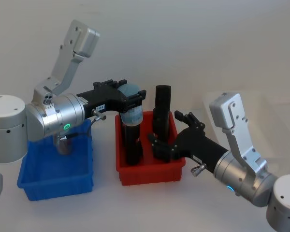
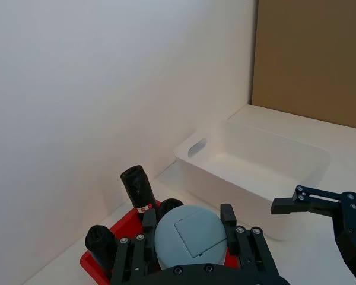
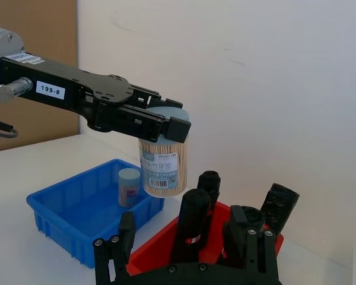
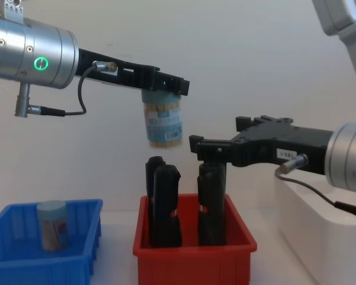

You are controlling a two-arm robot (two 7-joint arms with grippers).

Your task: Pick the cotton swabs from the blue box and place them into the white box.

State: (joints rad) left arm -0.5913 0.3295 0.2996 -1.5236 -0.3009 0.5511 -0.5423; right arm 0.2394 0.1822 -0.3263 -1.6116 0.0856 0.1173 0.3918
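Head view: left hand (image 1: 131, 100) clamps a cotton swabs jar (image 1: 132, 116) over the red bin (image 1: 150, 175); right hand (image 1: 168, 129) is spread empty at its right rim.
Left wrist view: white box (image 2: 225, 178) lies beyond.
Right wrist view: second jar (image 3: 129, 186) stands in the blue box (image 3: 65, 228).
Chest view: held jar hangs clear above black handles (image 4: 165, 205).

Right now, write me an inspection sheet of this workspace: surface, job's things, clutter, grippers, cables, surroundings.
Surface: white table, no spills seen.
Job's things: one cotton swab jar held in the air above the red bin; second jar standing in the blue box; white box holds nothing.
Clutter: red bin holding upright black handles.
Grippers: left gripper shut on the jar's lid end; right gripper open, holding nothing, by the black handles.
Cables: left wrist cable looped; right wrist cable trailing.
Surroundings: white wall; brown panel.
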